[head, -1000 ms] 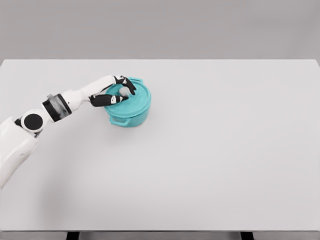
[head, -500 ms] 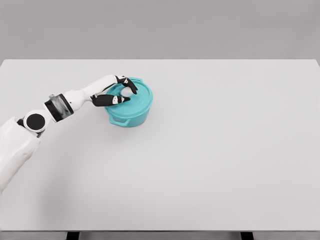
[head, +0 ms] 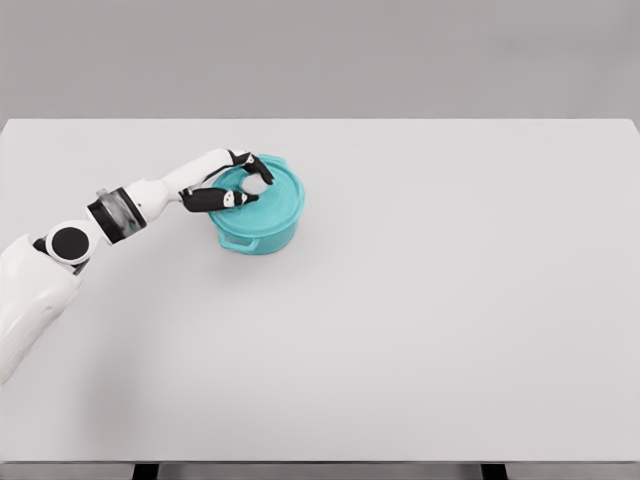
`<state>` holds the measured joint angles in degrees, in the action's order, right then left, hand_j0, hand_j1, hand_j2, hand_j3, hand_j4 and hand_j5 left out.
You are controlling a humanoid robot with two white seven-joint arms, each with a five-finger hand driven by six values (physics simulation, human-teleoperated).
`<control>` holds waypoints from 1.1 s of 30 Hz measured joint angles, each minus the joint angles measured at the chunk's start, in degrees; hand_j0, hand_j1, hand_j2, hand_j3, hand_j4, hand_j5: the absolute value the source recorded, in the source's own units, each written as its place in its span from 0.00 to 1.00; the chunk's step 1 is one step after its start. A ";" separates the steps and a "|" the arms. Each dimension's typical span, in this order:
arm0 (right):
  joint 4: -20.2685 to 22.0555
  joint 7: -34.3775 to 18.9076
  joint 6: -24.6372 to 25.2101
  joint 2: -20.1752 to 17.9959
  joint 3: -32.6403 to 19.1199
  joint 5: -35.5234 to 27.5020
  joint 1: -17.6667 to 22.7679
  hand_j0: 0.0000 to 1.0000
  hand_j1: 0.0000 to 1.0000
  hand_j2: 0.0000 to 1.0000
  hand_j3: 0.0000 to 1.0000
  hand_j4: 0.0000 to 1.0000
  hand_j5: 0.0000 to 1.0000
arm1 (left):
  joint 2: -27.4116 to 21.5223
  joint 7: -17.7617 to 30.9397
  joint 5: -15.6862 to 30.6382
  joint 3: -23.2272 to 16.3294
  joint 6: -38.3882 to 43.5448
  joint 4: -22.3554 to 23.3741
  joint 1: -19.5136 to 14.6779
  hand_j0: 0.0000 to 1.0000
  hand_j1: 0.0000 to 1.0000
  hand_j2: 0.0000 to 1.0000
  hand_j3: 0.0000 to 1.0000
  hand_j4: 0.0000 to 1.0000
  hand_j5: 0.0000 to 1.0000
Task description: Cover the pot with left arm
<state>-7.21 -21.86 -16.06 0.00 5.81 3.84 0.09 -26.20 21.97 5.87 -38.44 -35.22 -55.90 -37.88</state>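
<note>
While the earlier head views had the lid (head: pixel 262 190) tilted and slightly off, it now sits flatter on the teal pot (head: pixel 258 216), left of the table's middle. The left hand (head: pixel 232 185) still curls around the white knob (head: pixel 254 184), so covering looks nearly finished. The white table (head: pixel 450 300) meets a grey wall (head: pixel 400 50).

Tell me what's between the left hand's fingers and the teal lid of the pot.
In the head view, only the lid's white knob lies there: the left hand is curled around it, atop the teal lid resting on the pot.
</note>
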 measured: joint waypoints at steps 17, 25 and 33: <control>0.00 0.00 0.00 0.00 0.00 0.00 0.00 1.00 1.00 1.00 1.00 1.00 1.00 | -0.80 -0.14 -0.50 0.06 0.33 0.46 0.09 0.59 0.59 0.59 0.59 0.59 0.59; 0.00 0.00 0.00 0.00 0.00 0.01 0.00 1.00 1.00 1.00 1.00 1.00 1.00 | -0.99 -0.26 -0.19 0.13 0.51 -0.15 0.53 0.59 0.59 0.59 0.59 0.59 0.59; 0.00 0.00 0.00 0.00 0.00 0.00 0.00 1.00 1.00 1.00 1.00 1.00 1.00 | -1.09 0.24 -1.10 -0.15 0.16 -1.23 0.44 0.65 0.65 0.65 0.65 0.65 0.65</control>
<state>-7.21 -21.86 -16.06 0.00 5.81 3.84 0.09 -27.29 22.21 4.76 -38.59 -35.06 -57.13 -37.44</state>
